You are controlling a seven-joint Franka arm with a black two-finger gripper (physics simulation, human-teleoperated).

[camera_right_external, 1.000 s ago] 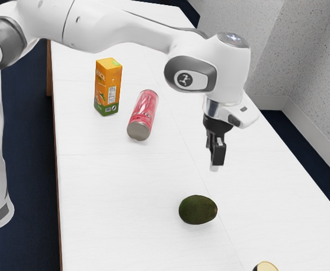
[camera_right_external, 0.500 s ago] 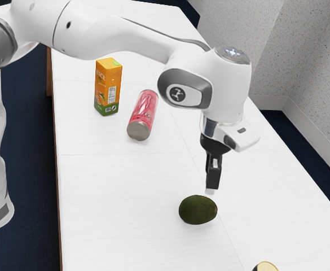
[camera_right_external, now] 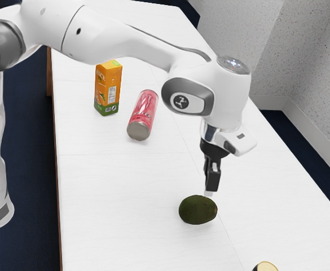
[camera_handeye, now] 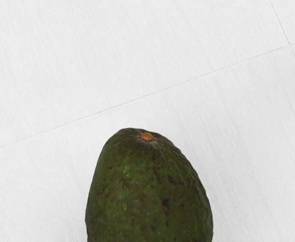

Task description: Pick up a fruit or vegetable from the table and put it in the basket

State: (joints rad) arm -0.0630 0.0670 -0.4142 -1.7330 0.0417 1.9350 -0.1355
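Status: early stage, with the pick outstanding. The avocado (camera_right_external: 197, 210) lies on its side on the worktop (camera_right_external: 108, 192), unlifted. The gripper (camera_right_external: 209, 192), pointing downward, is close above it, near its stem end (camera_handeye: 146, 136); contact cannot be confirmed. Whether the fingers are open or closed cannot be determined.

Completed, in my judgement: the hand is lined up near a suitable item. Remaining: final descent, grasp, lift, carriage to the basket and release. The avocado's body extends from the stem end toward the wrist view's lower edge, so a small shift toward its middle appears advisable before grasping. Risk: a hold on the tapered end could let the fruit slip or roll.

Also noted on the worktop: an upright juice carton (camera_right_external: 108, 87) and, just beside it, a red can (camera_right_external: 143, 116), both well apart from the avocado.
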